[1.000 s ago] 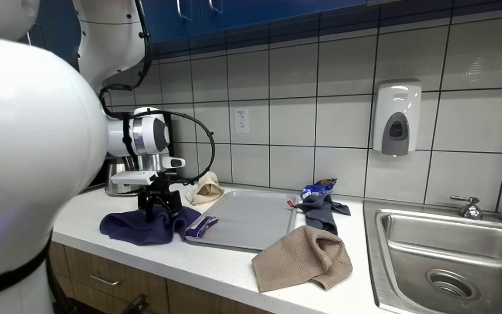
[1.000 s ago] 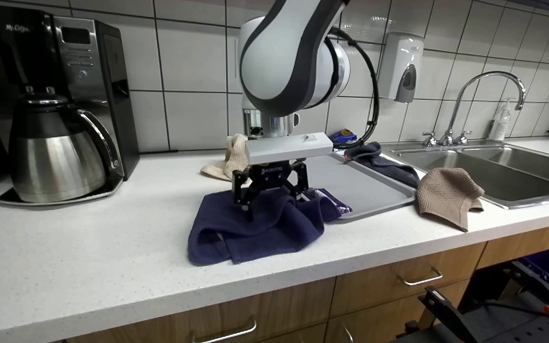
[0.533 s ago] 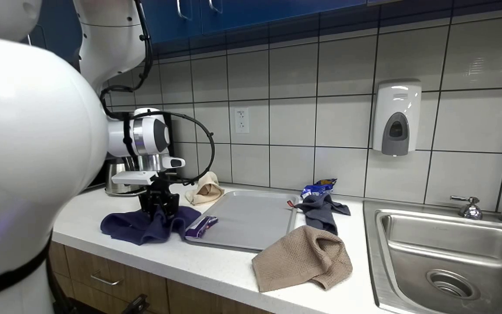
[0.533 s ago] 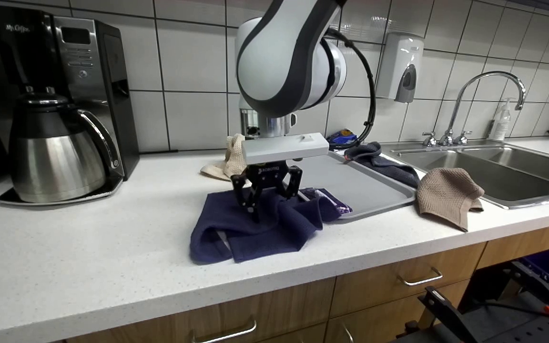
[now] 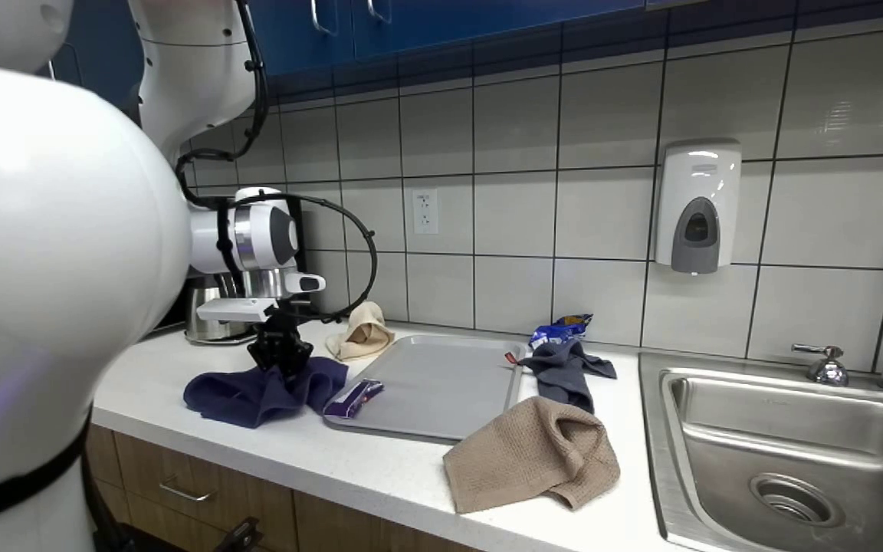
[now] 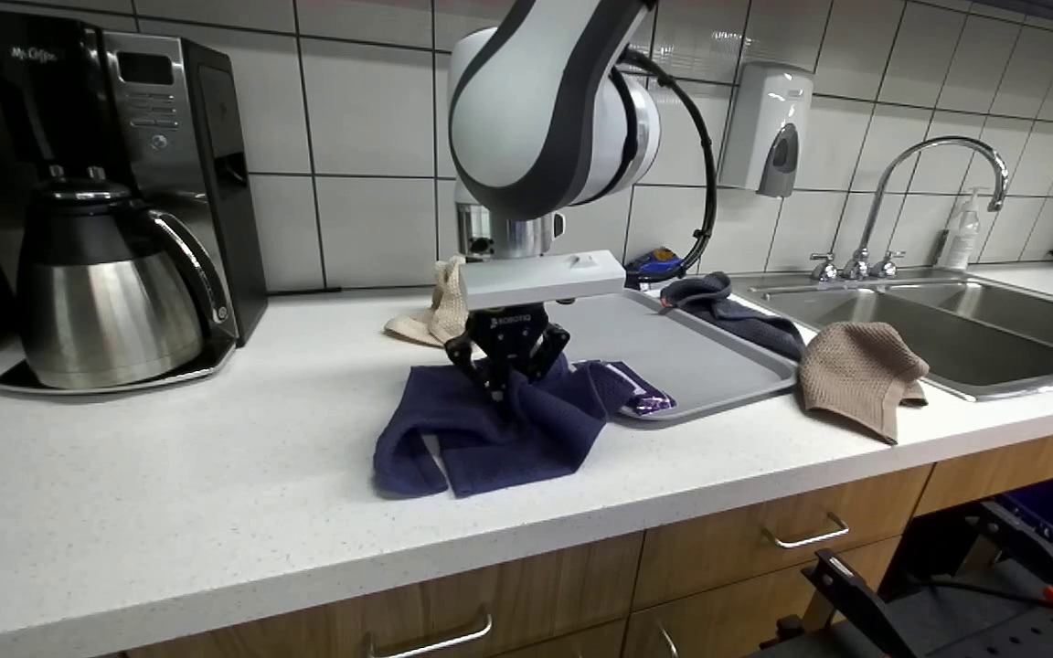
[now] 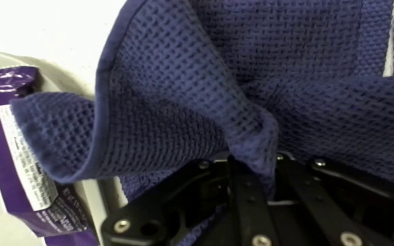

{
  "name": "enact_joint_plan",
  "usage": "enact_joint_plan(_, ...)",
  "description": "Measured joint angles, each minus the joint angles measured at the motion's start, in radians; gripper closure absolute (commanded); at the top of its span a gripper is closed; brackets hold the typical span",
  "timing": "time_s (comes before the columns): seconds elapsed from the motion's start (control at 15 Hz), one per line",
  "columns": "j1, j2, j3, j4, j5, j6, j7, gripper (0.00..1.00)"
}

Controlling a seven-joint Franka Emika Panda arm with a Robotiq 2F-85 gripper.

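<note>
Pale tiled wall [image 5: 602, 211]: dark grout lines, backs everything.
White speckled desk [image 6: 216, 493]: long, wood-grain drawers [image 6: 563, 585] underneath.
White robot arm [image 6: 513, 128]: dark trim, bulky joints, wrist pointing down over desk.
Stainless-steel sink [image 5: 665, 460]: set into desk, two basins, chrome faucet [image 6: 856, 265] at back.
Black-and-steel coffee maker [image 6: 170, 174]: near wall, steel carafe [image 6: 115, 311] in it, well apart from sink.
Flat gray rectangular tray [image 5: 441, 391]: raised rim, on desk left of sink in both exterior views.
Navy-blue waffle-weave towel [image 6: 508, 448]: crumpled on desk just beside tray, on the side away from sink; one fold stands up, one corner overlaps tray rim in wrist view.
Brown waffle-weave cloth [image 5: 541, 452]: rumpled, on desk between tray and sink, near front edge.
Dark slate-gray cloth [image 5: 562, 376]: bunched along tray's sink-side edge.
Cream textured cloth [image 5: 361, 333]: crumpled near wall, beside tray, behind towel.
White-and-gray soap dispenser [image 5: 698, 203]: on wall, above desk.
Black Robotiq end effector [image 7: 257, 164]: points down, grasping towel; fold clenched between both fingers [image 7: 250, 205], plain in wrist view.
Blue-and-yellow crinkled packet [image 5: 562, 331]: near wall, behind slate-gray cloth.
Glossy purple wrapper [image 5: 355, 399]: on tray corner nearest towel, white printed label, partly hidden by towel corner in wrist view.
Small red scrap [image 5: 511, 357]: at tip of slate-gray cloth; can't tell if attached.
</note>
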Motion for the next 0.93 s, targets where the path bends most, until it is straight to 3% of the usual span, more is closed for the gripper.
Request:
enact_joint_plan(0.4,0.000,-0.028,0.000,0.001,0.000,-0.001,0.000,0.98)
enact_joint_plan(0.93,0.004,-0.199,0.009,-0.004,0.001,-0.072,0.000,0.98)
